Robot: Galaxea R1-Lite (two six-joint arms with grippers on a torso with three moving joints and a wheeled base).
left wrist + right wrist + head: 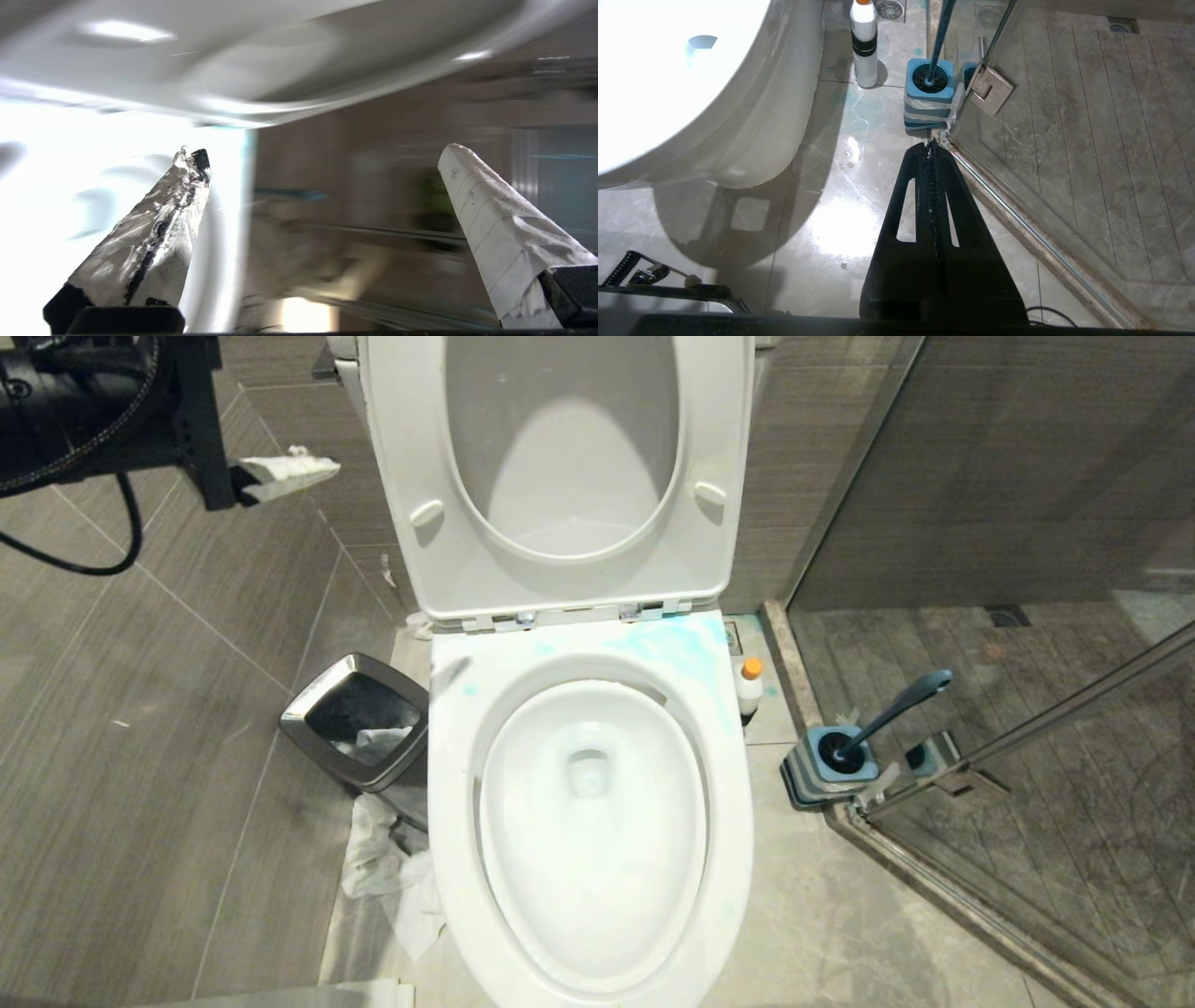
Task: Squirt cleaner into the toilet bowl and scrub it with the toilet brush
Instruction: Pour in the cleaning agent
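**Left arm raised and empty beside the open toilet**

The toilet bowl (590,821) stands with seat and lid tipped up against the wall, and turquoise smears show on the rim behind the opening. The cleaner (749,686) stands upright on the floor just right of the bowl, near the wall. Further right, against the glass shower door, the toilet brush (894,711) leans in its square blue holder (829,767).

The left gripper (322,156) is up at the far left of the head view, near the wall; its wrapped fingers (486,219) are spread wide and carry nothing. The right gripper (931,147) hangs low over the floor tiles, pointing toward the holder, its fingers pressed together and empty.

Left of the bowl sits a steel-rimmed bin (359,723), with crumpled paper (387,882) on the floor beside it.
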